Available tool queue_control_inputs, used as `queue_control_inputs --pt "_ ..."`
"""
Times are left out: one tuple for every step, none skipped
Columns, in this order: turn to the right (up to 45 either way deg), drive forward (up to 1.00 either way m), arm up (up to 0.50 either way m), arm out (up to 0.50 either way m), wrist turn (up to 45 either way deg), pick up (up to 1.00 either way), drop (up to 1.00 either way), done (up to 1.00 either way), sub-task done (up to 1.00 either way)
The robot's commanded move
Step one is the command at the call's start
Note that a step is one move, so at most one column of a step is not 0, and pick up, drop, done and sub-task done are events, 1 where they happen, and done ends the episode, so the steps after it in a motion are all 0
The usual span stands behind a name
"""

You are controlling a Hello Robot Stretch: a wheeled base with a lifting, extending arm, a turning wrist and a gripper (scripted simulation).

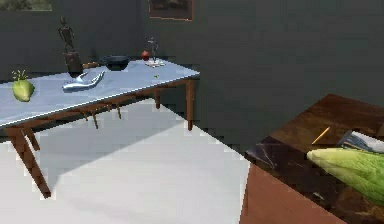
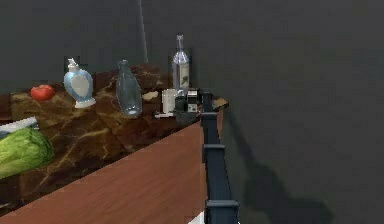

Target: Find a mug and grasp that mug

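In the arm side view my arm [image 2: 215, 165] rises from the bottom edge to the far corner of a dark marbled counter [image 2: 95, 135]. The gripper [image 2: 172, 105] sits at its end, left of the white marker squares [image 2: 192, 100]. A small pale thing [image 2: 163, 103] stands on the counter right at the gripper, with a tall clear bottle [image 2: 180, 62] just behind. I cannot tell whether the gripper holds anything, nor whether the pale thing is a mug.
The counter also carries a rounder glass bottle [image 2: 127, 90], a pale blue flask [image 2: 79, 84], a red tomato [image 2: 42, 92] and a lettuce [image 2: 20, 150]. Ahead stands a blue-topped table [image 1: 130, 85] with a dark frying pan, a statuette [image 1: 70, 52] and a wine glass [image 1: 155, 58]. Pale floor [image 1: 150, 170] lies between them.
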Motion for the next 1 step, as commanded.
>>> queue_control_inputs --pt "0.0 0.0 0.0 0.0 0.0 1.0 0.0 0.0 0.0"
